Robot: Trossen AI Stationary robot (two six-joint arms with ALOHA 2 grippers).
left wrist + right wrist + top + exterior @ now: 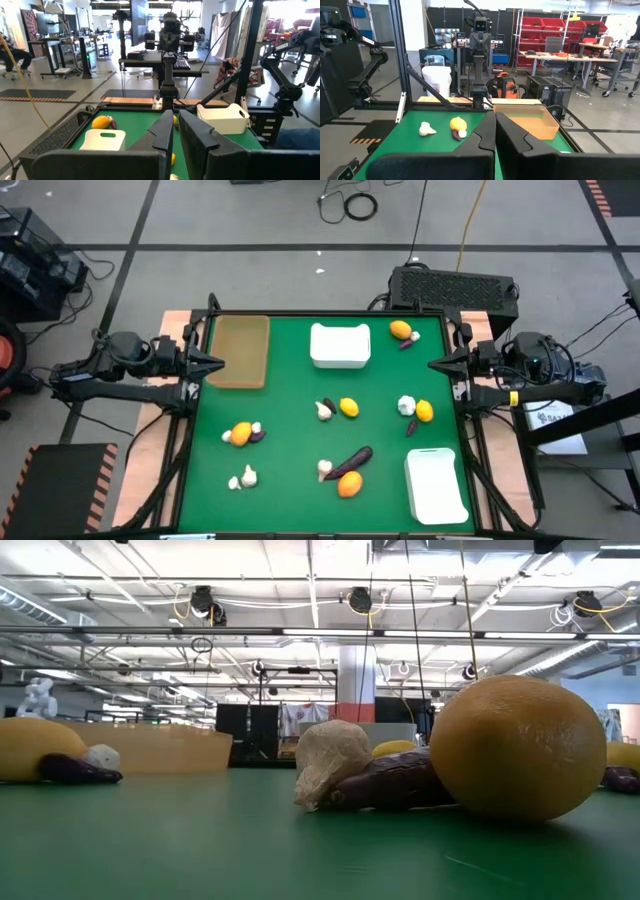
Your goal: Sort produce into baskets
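- While both arms wait at the table's edges, the left gripper [218,362] sits beside the tan tray [238,351] and the right gripper [434,363] at the opposite edge; the left has its fingers nearly together with only a thin slit between, the right is fully shut, both holding nothing.
- Produce lies scattered in small clusters on the green table [290,415]: an orange fruit [349,485] touching the long eggplant [349,462] and a garlic bulb [325,470] near the front, others toward the middle and far corner.
- One white bin [339,345] stands at the far side, the other white bin [436,485] at the front right; all three containers look empty.
- These toy pieces probably weigh little and feel stiff and smooth; the round fruits could roll or slip, so gripping across the widest part seems wise, and the eggplant across its middle.
- Only the low view shows the fruit's dimpled skin and the bulb's ridges; only the high view shows the whole layout.
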